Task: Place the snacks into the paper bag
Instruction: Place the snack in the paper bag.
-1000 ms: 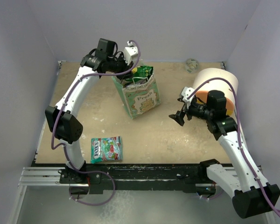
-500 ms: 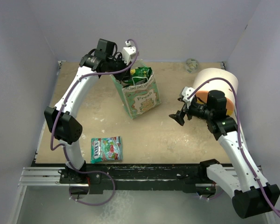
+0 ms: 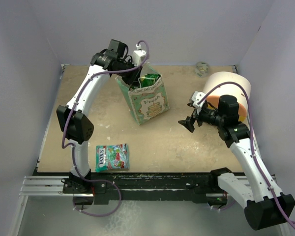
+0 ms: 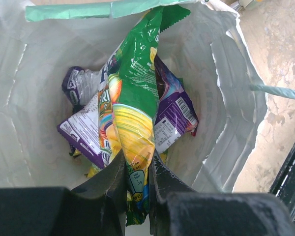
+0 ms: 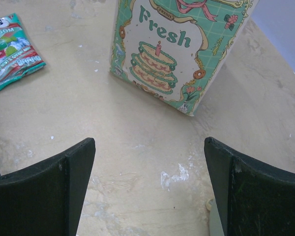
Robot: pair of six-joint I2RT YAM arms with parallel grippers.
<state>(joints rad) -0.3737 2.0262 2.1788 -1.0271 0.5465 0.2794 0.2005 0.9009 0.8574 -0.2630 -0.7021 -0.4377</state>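
Left gripper [image 4: 137,189] is pinched tight on a yellow-green fruit packet [image 4: 135,98], holding it down inside the mint paper bag [image 4: 226,103] over the purple packets [image 4: 174,110]. I reckon the next move is to let go and lift out. Right gripper [image 5: 148,147] hangs wide open and empty, facing the bag. One teal-and-red packet [image 3: 112,157] waits on the table [image 3: 187,142], well apart from the bag.

The word "Fresh" is written in green script on the cream panel of the paper bag [image 5: 182,54], above a drawn tiered cake. It is also legible on the bag's front in the top view. On the teal-and-red packet [image 5: 12,53] lying on the bench [image 5: 137,147], only cut-off letters are seen, ending in "SOM". Inside the bag, barcodes and fine print are carried by the purple packets [image 4: 173,107] but are too small to be read. A small figure resembling "3" is printed low on the yellow-green packet [image 4: 132,115].
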